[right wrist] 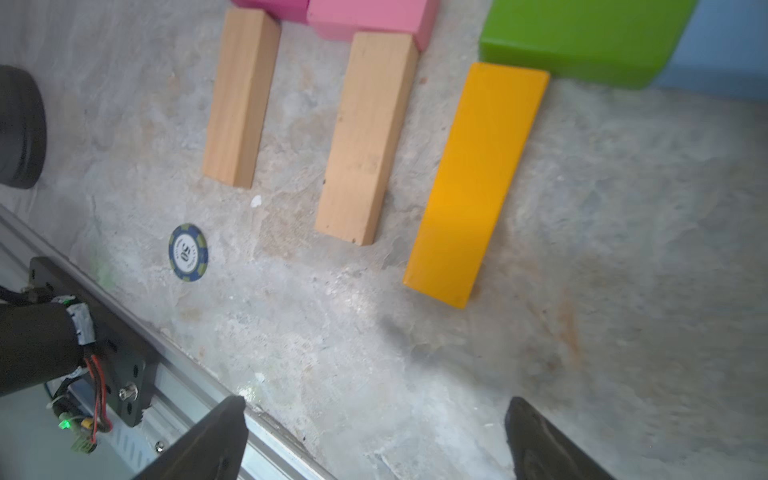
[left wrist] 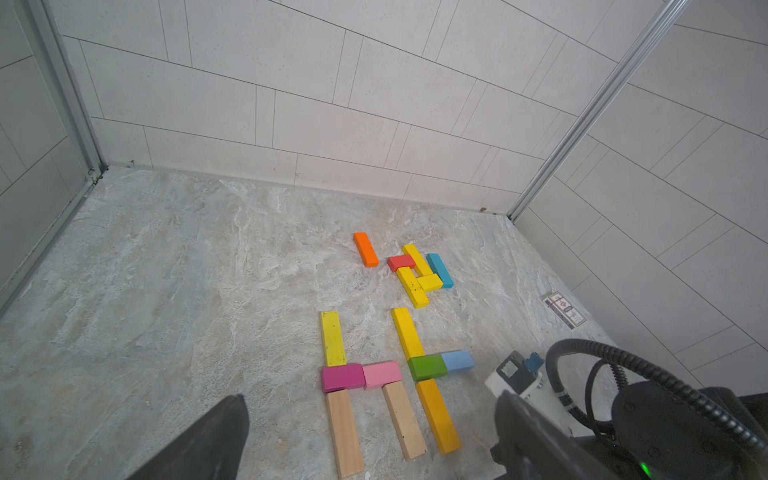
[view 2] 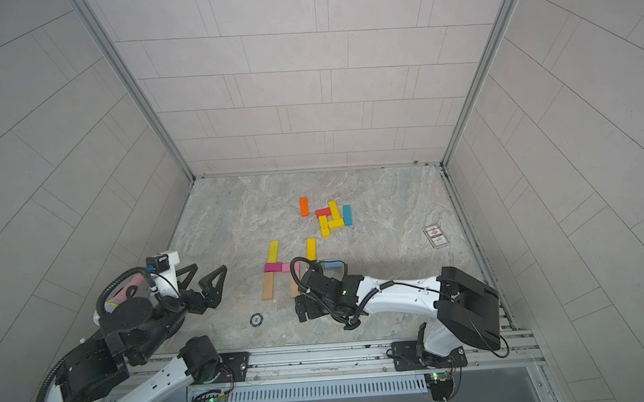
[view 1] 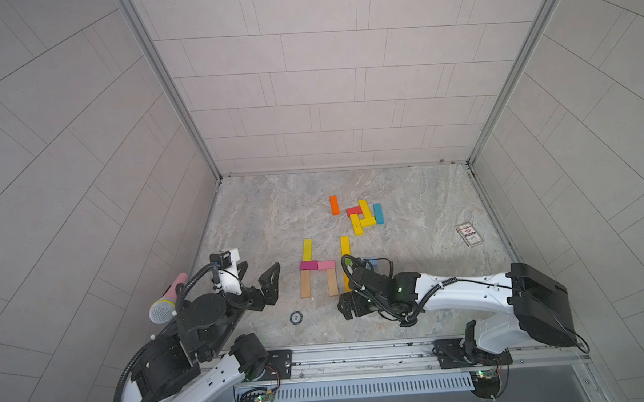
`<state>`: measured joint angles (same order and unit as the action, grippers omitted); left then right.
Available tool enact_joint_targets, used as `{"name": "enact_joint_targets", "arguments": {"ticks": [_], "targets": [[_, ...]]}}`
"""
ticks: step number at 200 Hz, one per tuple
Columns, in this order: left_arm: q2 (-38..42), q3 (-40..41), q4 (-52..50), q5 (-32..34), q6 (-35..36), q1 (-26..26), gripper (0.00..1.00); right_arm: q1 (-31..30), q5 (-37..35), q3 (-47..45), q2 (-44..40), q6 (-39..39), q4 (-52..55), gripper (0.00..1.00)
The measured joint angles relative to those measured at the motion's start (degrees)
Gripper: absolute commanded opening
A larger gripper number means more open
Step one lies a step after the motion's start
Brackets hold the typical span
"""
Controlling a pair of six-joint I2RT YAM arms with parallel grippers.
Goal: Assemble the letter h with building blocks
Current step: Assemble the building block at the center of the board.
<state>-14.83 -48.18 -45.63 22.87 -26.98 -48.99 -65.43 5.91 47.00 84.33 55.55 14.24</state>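
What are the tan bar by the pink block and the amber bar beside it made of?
Tan bar: bare matte wood; grain streaks and small dents show. Amber bar: probably wood too, under smooth opaque paint; no grain visible, so unsure.

White arm links (view 1: 469, 290), black joints (view 1: 205, 306), ribbed black cables (left wrist: 552, 365).

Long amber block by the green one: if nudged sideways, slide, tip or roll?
Probably slides: the amber block lies flat on its broad face, square-edged, so rolling or tipping seems unlikely. Likely rigid; it looks like painted wood. An off-centre push would probably pivot it into the green block at its end.
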Motion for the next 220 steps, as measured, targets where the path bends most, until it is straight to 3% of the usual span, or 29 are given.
{"name": "enact_joint_targets", "arguments": {"ticks": [57, 220], "targets": [[0.0, 0.0, 0.1, -0.4, 0.0, 0.0, 1.00, -1.4, 3.1, 0.0, 3.7, 1.7, -8.1, 1.00], [-0.3, 0.0, 0.3, -0.5, 0.0, 0.0, 1.00, -0.3, 2.6, 2.8, 10.0, 4.2, -8.0, 1.00]]}}
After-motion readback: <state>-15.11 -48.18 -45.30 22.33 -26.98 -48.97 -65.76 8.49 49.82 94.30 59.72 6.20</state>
